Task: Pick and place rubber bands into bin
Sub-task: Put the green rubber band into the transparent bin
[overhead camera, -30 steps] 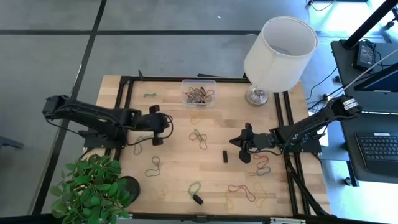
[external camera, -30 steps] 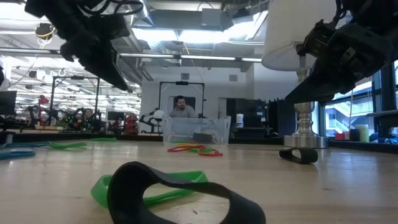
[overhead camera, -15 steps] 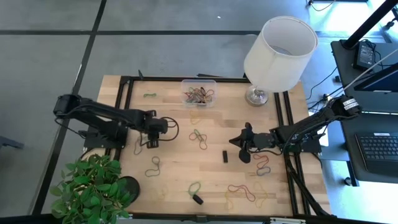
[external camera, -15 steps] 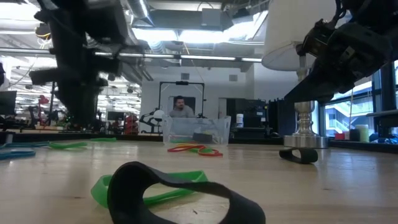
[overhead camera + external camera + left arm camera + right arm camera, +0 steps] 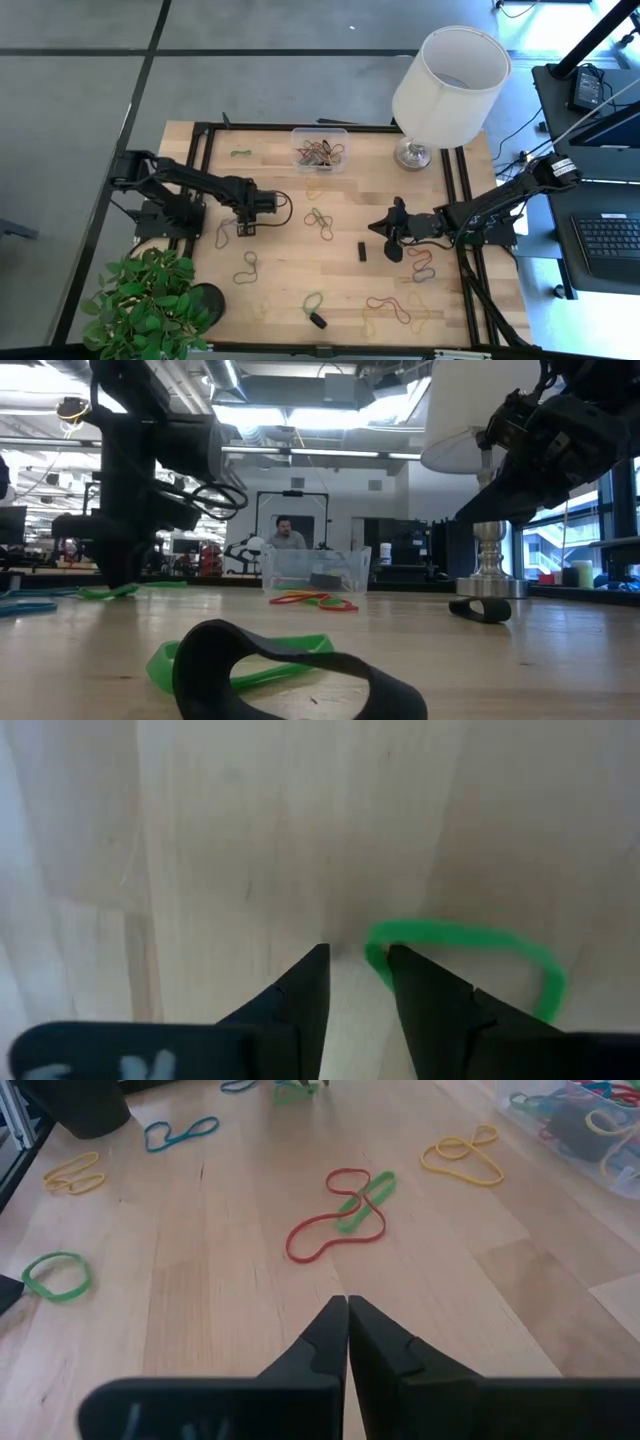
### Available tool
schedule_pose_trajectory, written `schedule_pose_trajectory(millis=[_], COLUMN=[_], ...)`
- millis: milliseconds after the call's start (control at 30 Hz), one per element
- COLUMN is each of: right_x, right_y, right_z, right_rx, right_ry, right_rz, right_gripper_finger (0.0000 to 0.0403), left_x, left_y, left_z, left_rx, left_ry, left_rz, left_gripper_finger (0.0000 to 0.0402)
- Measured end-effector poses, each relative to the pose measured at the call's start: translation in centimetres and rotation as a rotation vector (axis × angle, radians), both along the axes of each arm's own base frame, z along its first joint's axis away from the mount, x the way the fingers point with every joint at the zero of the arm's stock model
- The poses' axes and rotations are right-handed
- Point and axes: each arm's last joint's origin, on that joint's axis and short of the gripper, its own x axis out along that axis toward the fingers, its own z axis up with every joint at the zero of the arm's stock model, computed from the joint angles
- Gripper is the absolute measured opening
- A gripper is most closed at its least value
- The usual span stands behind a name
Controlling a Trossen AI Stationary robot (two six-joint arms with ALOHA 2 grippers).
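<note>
1. The left gripper [image 5: 244, 229] is down at the table [image 5: 280, 290], left of centre in the high view; its fingers [image 5: 305, 990] stand slightly apart, straddling one end of a green rubber band [image 5: 470, 955] and holding nothing yet.
2. The right gripper [image 5: 392, 232], right of centre, is closed and empty.
3. The bin [image 5: 320, 149], upper centre, already holds several bands; others lie scattered across the wood.
4. The band looks light, thin and floppy, so it will likely sag and could slip. Pinching a single strand at the loop's near end seems best.
</note>
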Motion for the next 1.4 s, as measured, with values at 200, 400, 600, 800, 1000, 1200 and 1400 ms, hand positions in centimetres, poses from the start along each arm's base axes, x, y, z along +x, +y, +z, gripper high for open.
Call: schedule_pose_trajectory(millis=[200,400,600,800,1000,1200,1400], right_x=[0.0,0.0,0.0,0.1,0.1,0.1,0.1], right_y=[0.0,0.0,0.0,0.0,0.0,0.1,0.0], right_z=[0.0,0.0,0.1,0.2,0.3,0.3,0.3], right_rx=[0.000,0.000,0.002,-0.012,-0.013,-0.013,-0.007], right_ry=[0.000,-0.001,-0.007,-0.019,-0.026,-0.027,-0.027], right_rz=[0.000,0.000,0.000,0.010,0.012,0.012,0.009], right_gripper_finger=[0.0017,0.0017,0.0017,0.0017,0.0017,0.0017,0.0017], left_x=[0.2,1.8,4.5,7.6,11.7,16.0,18.0], left_y=[-0.1,0.0,0.4,2.4,7.2,12.8,17.6], left_z=[0.0,2.3,7.0,12.6,15.8,14.7,10.1], left_rx=[-0.014,-0.026,0.055,0.213,0.352,0.349,0.258], left_ry=[-0.005,-0.049,-0.141,-0.254,-0.308,-0.280,-0.223], left_rz=[-0.013,-0.001,-0.023,-0.113,-0.036,-0.007,0.058], left_gripper_finger=[0.0031,0.0002,0.0002,0.0002,0.0002,0.0002,0.0002])
